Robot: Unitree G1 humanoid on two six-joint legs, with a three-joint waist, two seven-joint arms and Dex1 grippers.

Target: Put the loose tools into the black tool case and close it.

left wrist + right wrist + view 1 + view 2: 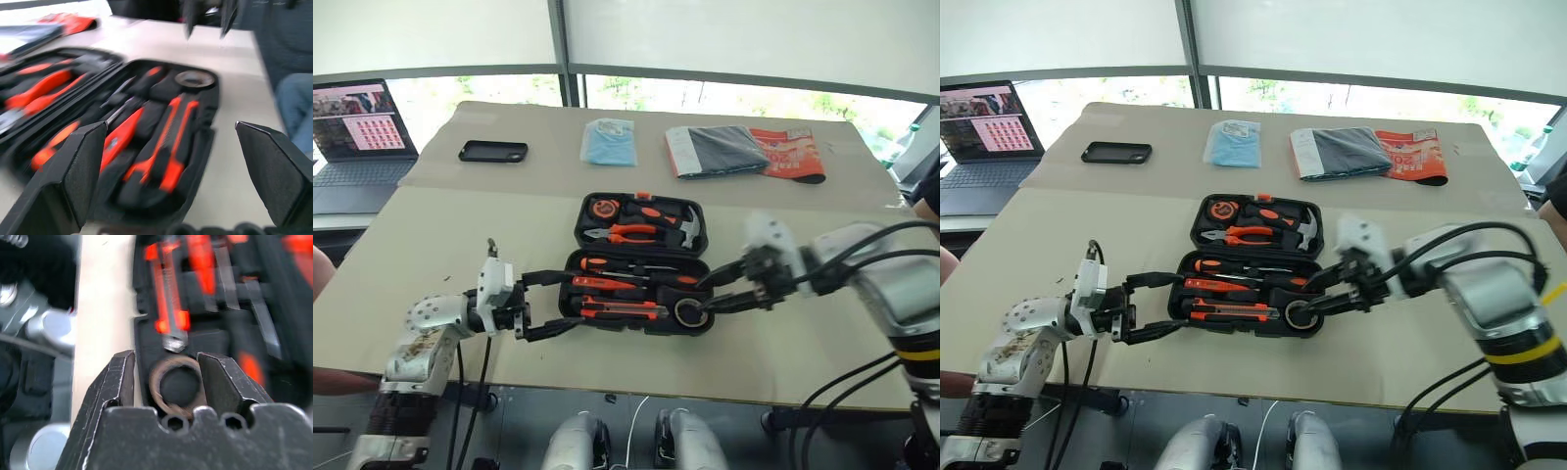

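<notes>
We see the black tool case [641,264] lying open on the beige desk [440,245], its lid half away from us and its base half nearer. In the lid sit the orange-handled pliers [625,233], a hammer [683,226] and a tape measure [602,207]. In the base lie the slim orange screwdriver [607,264], a black-and-orange-handled screwdriver [612,285], the black-and-orange utility knife [622,310] and, at the right end, the small dark tape roll [688,312].

Our left gripper [560,302] is at the left end of the base, its two fingers spread wide, one above the other, pinching nothing; the upper tip is over the case edge and the lower tip is just beside the near corner. In the left wrist view the two pads [80,171] stand far apart with the tools between them in the distance.

Our right gripper [705,294] reaches in from the right end of the case. Its fingers are partly spread, one on either side of the tape roll; in the right wrist view the roll [176,386] sits in its slot between the two fingertips [117,382], and we cannot tell whether they touch it.

Farther back on the desk lie a flat black phone [493,151], a light blue packet [609,141], a grey folded cloth [720,150] and an orange booklet [791,154]. A laptop [357,137] stands open to the far left.
</notes>
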